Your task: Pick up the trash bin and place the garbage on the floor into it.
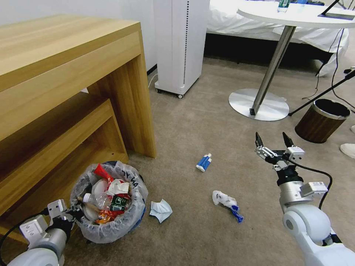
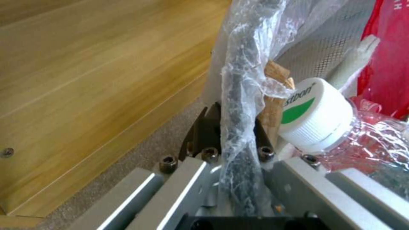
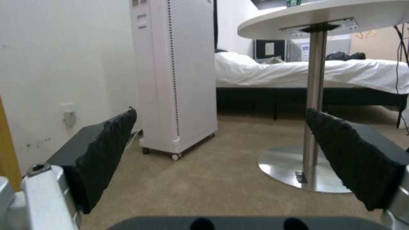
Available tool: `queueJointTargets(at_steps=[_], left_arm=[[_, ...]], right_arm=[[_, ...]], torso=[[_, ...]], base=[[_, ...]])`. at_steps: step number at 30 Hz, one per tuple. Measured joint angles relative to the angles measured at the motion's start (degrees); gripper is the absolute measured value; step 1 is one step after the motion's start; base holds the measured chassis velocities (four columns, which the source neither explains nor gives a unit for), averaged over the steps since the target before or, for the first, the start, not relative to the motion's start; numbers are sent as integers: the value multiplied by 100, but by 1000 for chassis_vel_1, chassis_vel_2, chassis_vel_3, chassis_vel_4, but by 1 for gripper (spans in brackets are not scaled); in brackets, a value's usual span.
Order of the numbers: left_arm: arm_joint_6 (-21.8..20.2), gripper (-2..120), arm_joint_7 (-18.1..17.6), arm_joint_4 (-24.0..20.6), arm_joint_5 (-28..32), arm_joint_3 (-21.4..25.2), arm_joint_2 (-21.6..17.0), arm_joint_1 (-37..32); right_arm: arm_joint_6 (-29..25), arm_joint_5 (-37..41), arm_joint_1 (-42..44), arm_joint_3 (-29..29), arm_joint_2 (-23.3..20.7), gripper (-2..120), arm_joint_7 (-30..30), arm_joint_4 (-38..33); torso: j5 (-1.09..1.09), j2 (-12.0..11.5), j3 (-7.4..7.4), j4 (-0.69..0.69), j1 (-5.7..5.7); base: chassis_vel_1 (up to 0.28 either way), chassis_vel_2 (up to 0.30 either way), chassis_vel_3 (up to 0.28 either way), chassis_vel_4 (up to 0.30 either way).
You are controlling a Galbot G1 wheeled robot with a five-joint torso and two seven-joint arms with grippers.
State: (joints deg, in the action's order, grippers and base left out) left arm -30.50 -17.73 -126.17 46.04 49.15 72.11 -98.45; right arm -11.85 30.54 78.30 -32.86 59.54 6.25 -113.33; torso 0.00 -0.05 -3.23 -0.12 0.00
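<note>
The left gripper [image 2: 232, 127] had its fingers clenched on the rim of the trash bin [image 1: 109, 201] beside the wooden shelf unit [image 1: 74, 92], while the right gripper [image 1: 273, 142] (fingers spread, empty) hovered nearer the blue-white packet [image 1: 203, 162] on the floor [image 1: 207, 122].

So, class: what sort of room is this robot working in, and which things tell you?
Probably a bedroom or hotel-style room: a bed with white bedding along the far wall, tan carpet across the floor, and a round white pedestal table near a wooden desk.
</note>
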Motion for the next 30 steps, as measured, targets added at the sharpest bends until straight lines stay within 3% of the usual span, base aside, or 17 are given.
queueJointTargets(at_steps=[6,10,12,13,14,16,18,19,20,30], left_arm=[[1,0,1,20,-4,-6,-2,5],[13,0,7,39,-14,-7,3,8],[17,0,12,43,-30,-15,15,6],[20,0,19,46,-46,-26,39,14],[20,0,19,46,-46,-26,39,14],[34,0,27,57,-60,-47,82,47],[36,0,29,59,-61,-49,88,48],[50,0,43,73,-75,-60,119,53],[65,0,51,83,-89,-63,134,52],[123,0,87,89,-121,-32,188,12]], right_arm=[[230,84,-46,194,-136,100,209,-35],[857,334,-20,465,-265,100,601,-196],[1433,607,7,574,-340,100,900,-288],[1970,864,50,639,-433,100,1024,-318],[1970,864,50,639,-433,100,1024,-318],[3003,1380,119,697,-623,100,1126,-336],[3133,1454,123,705,-645,100,1155,-335],[3830,1773,114,766,-772,100,1256,-223],[4090,1813,93,824,-843,100,1260,-96],[5402,2034,-661,1426,-1185,100,827,719]], torso=[[0,0,0,0,0],[0,0,0,0,0],[0,0,0,0,0],[0,0,0,0,0],[0,0,0,0,0],[-1,0,0,0,0],[0,0,0,0,0],[0,0,1,0,0],[-1,0,0,0,0],[2,0,0,0,0]], base=[[0,0,0,0],[0,0,0,0],[0,0,0,0],[0,0,0,0],[0,0,0,0],[0,0,0,0],[0,0,0,0],[0,0,0,0],[0,0,0,0],[0,0,0,0]])
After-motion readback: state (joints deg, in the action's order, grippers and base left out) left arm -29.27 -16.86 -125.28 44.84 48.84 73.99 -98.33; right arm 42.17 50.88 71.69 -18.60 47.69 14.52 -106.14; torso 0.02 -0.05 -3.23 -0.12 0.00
